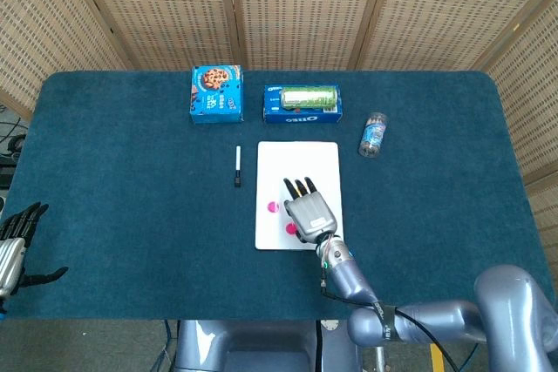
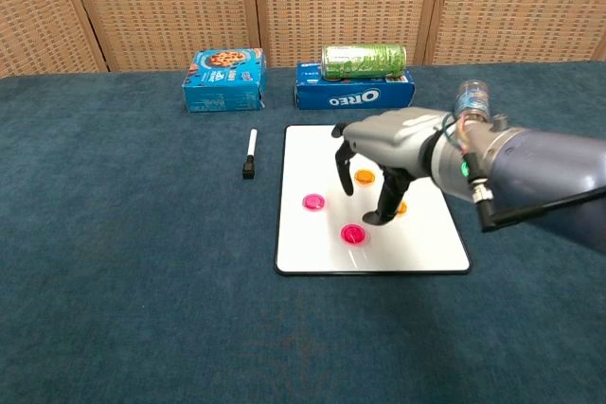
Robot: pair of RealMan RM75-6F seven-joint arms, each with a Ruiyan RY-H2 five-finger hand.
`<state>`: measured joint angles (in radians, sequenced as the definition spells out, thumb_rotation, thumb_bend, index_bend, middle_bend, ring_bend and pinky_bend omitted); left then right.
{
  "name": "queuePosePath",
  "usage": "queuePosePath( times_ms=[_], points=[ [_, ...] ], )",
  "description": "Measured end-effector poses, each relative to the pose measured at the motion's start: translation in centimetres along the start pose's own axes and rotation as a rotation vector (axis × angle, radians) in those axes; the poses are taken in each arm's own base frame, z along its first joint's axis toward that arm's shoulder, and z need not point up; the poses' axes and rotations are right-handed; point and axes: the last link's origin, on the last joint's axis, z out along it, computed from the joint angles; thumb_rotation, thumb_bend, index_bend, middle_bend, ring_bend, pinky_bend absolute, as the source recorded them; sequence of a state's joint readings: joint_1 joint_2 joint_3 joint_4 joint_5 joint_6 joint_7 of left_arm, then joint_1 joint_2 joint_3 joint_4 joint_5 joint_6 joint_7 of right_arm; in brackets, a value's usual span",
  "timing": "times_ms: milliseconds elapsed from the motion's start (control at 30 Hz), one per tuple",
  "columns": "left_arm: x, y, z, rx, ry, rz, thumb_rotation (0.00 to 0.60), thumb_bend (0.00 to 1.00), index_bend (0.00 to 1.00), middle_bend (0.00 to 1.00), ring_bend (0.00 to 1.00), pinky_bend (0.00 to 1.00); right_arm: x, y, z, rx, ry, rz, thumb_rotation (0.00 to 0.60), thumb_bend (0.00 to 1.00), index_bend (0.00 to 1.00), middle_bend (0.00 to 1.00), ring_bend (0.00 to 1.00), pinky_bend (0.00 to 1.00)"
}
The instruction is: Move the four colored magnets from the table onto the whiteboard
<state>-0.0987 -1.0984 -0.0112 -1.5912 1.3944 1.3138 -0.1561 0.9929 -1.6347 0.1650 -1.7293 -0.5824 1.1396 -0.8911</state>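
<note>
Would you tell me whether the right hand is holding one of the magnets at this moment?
No. In the chest view the right hand hangs above the whiteboard with nothing in its fingers, and the pink magnet lies flat below it.

magnets (image 2: 352, 234) on whiteboard (image 2: 431, 245), marker (image 2: 250, 154) left, boxes (image 2: 354, 96) behind

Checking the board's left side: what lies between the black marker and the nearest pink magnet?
Only blue cloth and the whiteboard's left edge separate marker from pink magnet, chest view.

Whiteboard (image 2: 417, 251) flat on table, upright rectangle. Two pink magnets (image 2: 313, 202) (image 2: 353, 234) flat near its left edge and lower middle; two orange magnets (image 2: 365, 177) (image 2: 401, 207) flat nearer centre, one partly hidden.
</note>
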Motion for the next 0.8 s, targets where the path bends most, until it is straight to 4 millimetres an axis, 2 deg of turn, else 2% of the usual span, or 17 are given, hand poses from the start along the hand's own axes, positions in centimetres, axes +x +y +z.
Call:
queuePosePath(
  times_ms=[167,233,300,367,500,633,733,800],
  points=[
    [0.3,-0.1,-0.4,-0.006,0.015,-0.011,0.600,0.00,0.00,0.00,0.00,0.00,2.7,3.7,-2.9,-0.004,0.128,0.053,0.600,0.27,0.18,0.00,0.00,0.01],
    [0.5,-0.1,-0.6,-0.010,0.025,-0.014,0.600,0.00,0.00,0.00,0.00,0.00,3.1,5.7,-4.4,-0.019,0.179,0.099,0.600,0.20,0.12,0.00,0.00,0.01],
    [0.6,-0.1,-0.8,-0.015,0.035,-0.015,0.600,0.00,0.00,0.00,0.00,0.00,3.0,7.6,-5.8,-0.042,0.219,0.150,0.600,0.07,0.06,0.00,0.00,0.01],
    [0.7,0.0,-1.2,-0.020,0.046,-0.016,0.600,0.00,0.00,0.00,0.00,0.00,2.6,9.8,-7.5,-0.071,0.265,0.220,0.600,0.01,0.02,0.00,0.00,0.01],
    [0.7,0.1,-1.8,-0.021,0.061,-0.014,0.600,0.00,0.00,0.00,0.00,0.00,0.8,13.9,-11.3,-0.138,0.345,0.354,0.600,0.00,0.00,0.00,0.00,0.01],
    [0.8,0.3,-2.6,-0.020,0.086,-0.012,0.600,0.00,0.00,0.00,0.00,0.00,-2.0,18.2,-16.7,-0.246,0.414,0.466,0.600,0.00,0.00,0.00,0.00,0.00],
    [1.0,0.4,-3.1,-0.019,0.115,-0.013,0.600,0.00,0.00,0.00,0.00,0.00,-3.7,20.3,-20.4,-0.314,0.442,0.509,0.600,0.00,0.00,0.00,0.00,0.00],
    [1.2,0.4,-3.4,-0.018,0.132,-0.015,0.600,0.00,0.00,0.00,0.00,0.00,-4.4,21.1,-22.1,-0.342,0.445,0.519,0.600,0.00,0.00,0.00,0.00,0.00]
  ],
)
